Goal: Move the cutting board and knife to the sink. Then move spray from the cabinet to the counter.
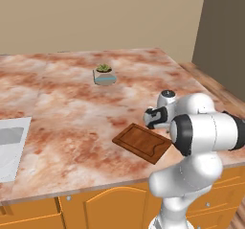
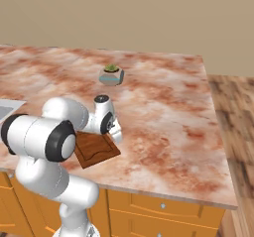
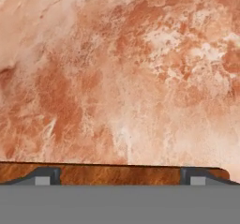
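The dark brown cutting board point(image 1: 142, 143) lies flat on the marbled counter point(image 1: 72, 103) near its front edge, also in the right base view point(image 2: 94, 150). My gripper point(image 1: 152, 122) hovers just above the board's far edge, open and holding nothing. In the hand view the board's edge point(image 3: 122, 175) runs as a wooden strip along the bottom. The two fingertips point(image 3: 44, 176) stand wide apart over it, and the gripper point(image 3: 119, 178) has nothing between them. The sink point(image 1: 10, 146) is set into the counter at far left. The knife and spray are out of view.
A small potted succulent point(image 1: 104, 74) stands mid-counter beyond the board, also in the right base view point(image 2: 111, 75). Orange drawers point(image 1: 110, 206) run under the counter. The counter ends at the right, with a wooden floor point(image 2: 238, 132) beyond it.
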